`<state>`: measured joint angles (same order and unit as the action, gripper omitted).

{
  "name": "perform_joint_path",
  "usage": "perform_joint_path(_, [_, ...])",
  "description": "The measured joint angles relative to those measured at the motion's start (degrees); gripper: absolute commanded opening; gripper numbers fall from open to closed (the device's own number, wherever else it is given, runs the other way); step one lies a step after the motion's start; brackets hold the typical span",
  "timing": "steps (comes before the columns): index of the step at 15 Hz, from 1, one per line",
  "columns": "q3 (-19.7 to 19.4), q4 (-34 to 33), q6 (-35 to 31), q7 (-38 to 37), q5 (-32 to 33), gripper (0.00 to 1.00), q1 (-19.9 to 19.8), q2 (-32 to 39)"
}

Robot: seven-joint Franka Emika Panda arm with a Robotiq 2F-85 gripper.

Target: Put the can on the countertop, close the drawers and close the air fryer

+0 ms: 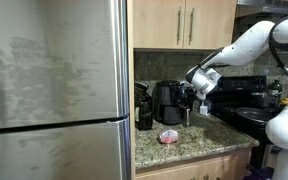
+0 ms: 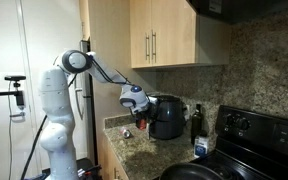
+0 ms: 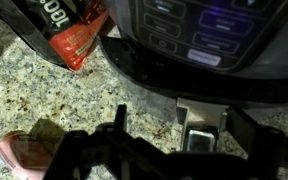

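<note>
The black air fryer [image 1: 168, 101] stands on the granite countertop [image 1: 199, 140]; it also shows in the other exterior view [image 2: 167, 116]. In the wrist view its control panel [image 3: 199, 30] fills the top and its basket handle [image 3: 200, 128] juts toward me. My gripper [image 3: 182, 135] is open, with the handle between its fingers; it shows in both exterior views [image 1: 197, 92] [image 2: 134, 101] right at the fryer's front. The pink can [image 1: 169, 136] lies on its side on the countertop in front of the fryer, at lower left in the wrist view [image 3: 19, 155]. No drawers show clearly.
A steel fridge [image 1: 54, 90] fills one side. A black and red bag [image 3: 69, 30] stands beside the fryer. A dark bottle [image 2: 197, 120] and a black stove [image 2: 249, 135] lie past the fryer. Wooden cabinets [image 2: 164, 35] hang above.
</note>
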<state>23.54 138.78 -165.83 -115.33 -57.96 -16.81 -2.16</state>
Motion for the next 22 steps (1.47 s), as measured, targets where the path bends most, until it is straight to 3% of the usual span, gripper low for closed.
perform_joint_path(3, [-0.65, 2.61, -0.04, -10.74, 7.5, 1.0, -0.77, -0.03])
perform_joint_path(7, [-0.74, 3.17, -0.05, -11.74, 7.84, 1.0, -1.0, -0.04])
perform_joint_path(9, [-3.48, 3.22, 0.19, -12.12, 8.46, 1.0, 1.63, -0.03])
perform_joint_path(14, [-3.64, -5.22, 5.48, -29.35, 32.7, 1.0, 1.31, 5.16])
perform_joint_path(15, [-5.05, -7.49, 7.94, -31.84, 35.55, 1.0, 2.93, 6.13])
perform_joint_path(19, [-13.07, -14.45, 18.93, -33.03, 36.12, 1.0, 10.53, 7.68])
perform_joint_path(22, [-16.75, -15.11, 20.38, -33.8, 37.04, 1.0, 13.25, 7.67])
